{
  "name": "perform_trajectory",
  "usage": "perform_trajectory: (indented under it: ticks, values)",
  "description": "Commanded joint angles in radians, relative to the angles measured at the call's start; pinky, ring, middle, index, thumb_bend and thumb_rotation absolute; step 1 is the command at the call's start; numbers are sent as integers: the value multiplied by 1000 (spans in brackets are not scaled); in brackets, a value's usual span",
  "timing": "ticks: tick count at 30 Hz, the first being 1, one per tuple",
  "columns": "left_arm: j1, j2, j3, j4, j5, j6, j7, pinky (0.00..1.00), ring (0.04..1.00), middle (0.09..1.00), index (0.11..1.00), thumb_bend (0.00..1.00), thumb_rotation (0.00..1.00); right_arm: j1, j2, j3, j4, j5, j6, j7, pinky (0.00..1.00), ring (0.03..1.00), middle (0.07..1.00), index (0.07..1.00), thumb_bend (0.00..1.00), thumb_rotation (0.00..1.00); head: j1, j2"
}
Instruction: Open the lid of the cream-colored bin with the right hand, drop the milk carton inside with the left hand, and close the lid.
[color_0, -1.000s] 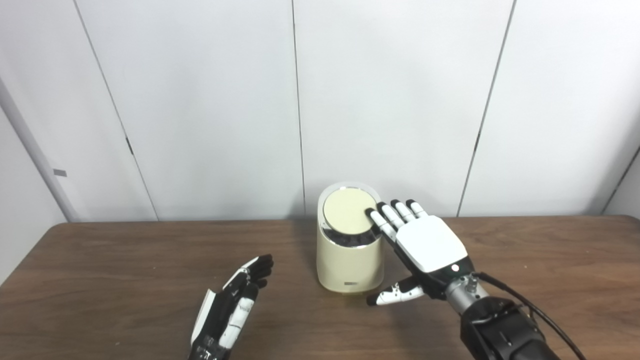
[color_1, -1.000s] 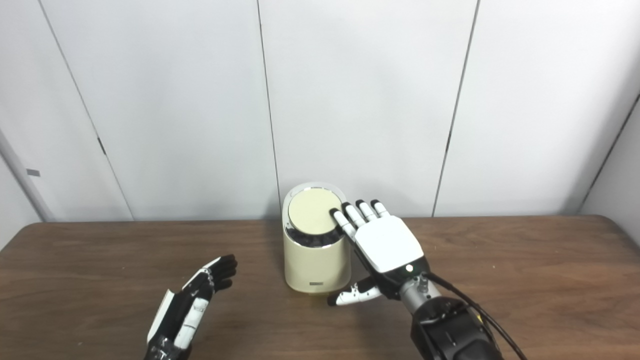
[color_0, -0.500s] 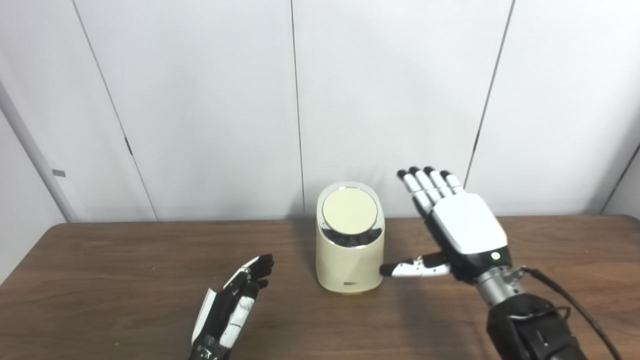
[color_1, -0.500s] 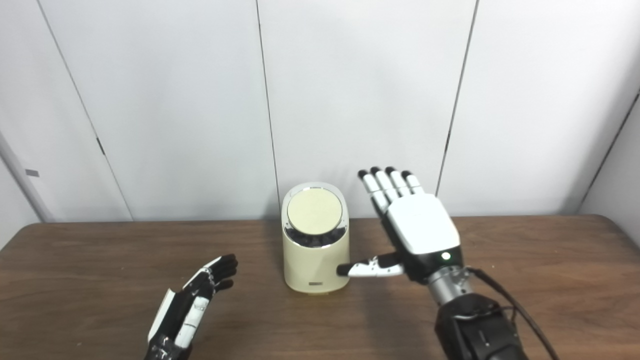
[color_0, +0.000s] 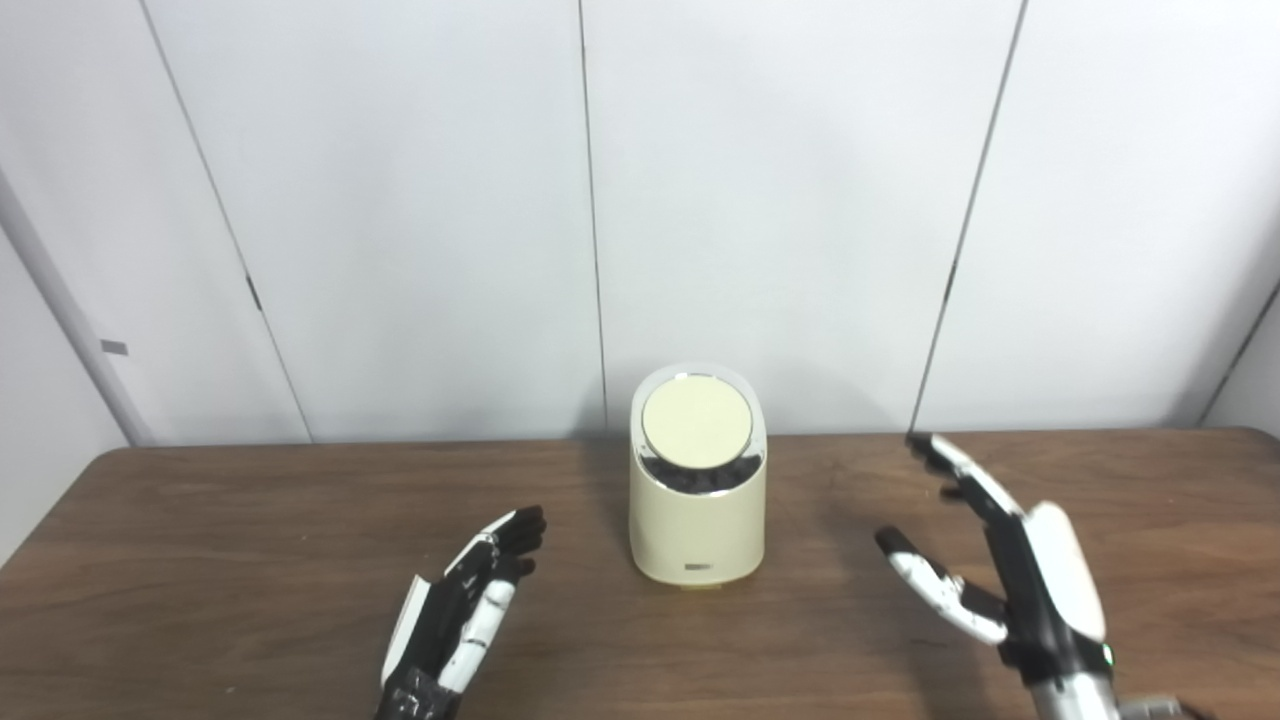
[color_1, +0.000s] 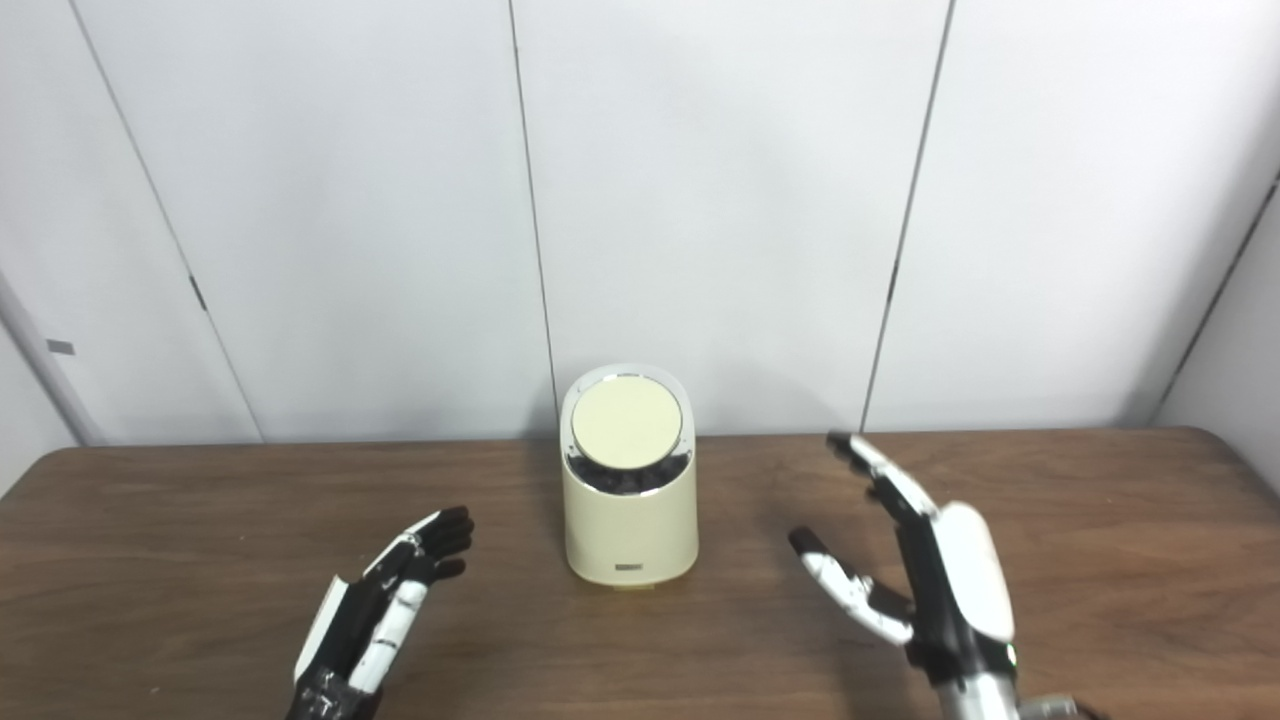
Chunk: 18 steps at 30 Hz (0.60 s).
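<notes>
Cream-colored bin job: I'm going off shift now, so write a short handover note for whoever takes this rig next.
Left hand: open, holding nothing, resting low over the table, left of the bin.
Right hand: open, holding nothing, right of the bin and clear of it.
Cream-colored bin: upright at mid-table, lid closed.
Milk carton: not visible anywhere; likely inside the bin, but that cannot be confirmed.
Done: as things lie, the lid is shut and both hands are free.
Left: nothing visible, beyond checking that the carton is inside.

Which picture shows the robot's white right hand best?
The right eye view: the whole right hand sits well inside the picture, fingers spread, holding nothing. The left eye view shows the same hand, only nearer the edge.
</notes>
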Motion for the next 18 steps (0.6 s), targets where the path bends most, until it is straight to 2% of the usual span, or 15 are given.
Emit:
perform_trajectory:
  ticks: [1,3,5,6,8,11,14,18]
  values:
    - [-15,-3,6,-4,-21,-30,5,784,833,838,847,269,574,-19,8,-11,-4,108,-106,-18,591,718,750,740,240,570,0,2]
    - [-18,-5,11,4,-33,-34,5,771,821,826,831,246,523,-3,10,-12,18,179,-144,-2,604,720,753,737,255,567,-2,2]
    - [-20,-5,13,10,-28,-41,10,758,810,817,816,224,478,9,14,-14,34,234,-152,15,613,714,745,729,264,557,-5,2]
    - [-22,-4,13,14,-19,-48,16,749,804,811,811,213,463,14,15,-16,44,253,-151,21,619,715,743,725,263,522,-4,0]
    - [-24,-2,14,21,-6,-63,23,720,783,795,798,194,429,20,20,-20,60,285,-138,31,610,706,732,712,261,460,-3,0]
    - [-27,-1,15,30,6,-84,32,708,777,789,793,186,404,28,35,-30,73,333,-106,43,602,702,728,707,278,466,-3,3]
    - [-25,-6,22,30,29,-84,54,673,749,764,766,193,352,41,47,-35,84,393,-82,68,615,708,728,704,265,348,-8,4]
    - [-26,-9,28,40,43,-89,79,648,728,744,744,211,339,49,57,-41,85,419,-50,88,647,718,731,711,263,290,-12,1]
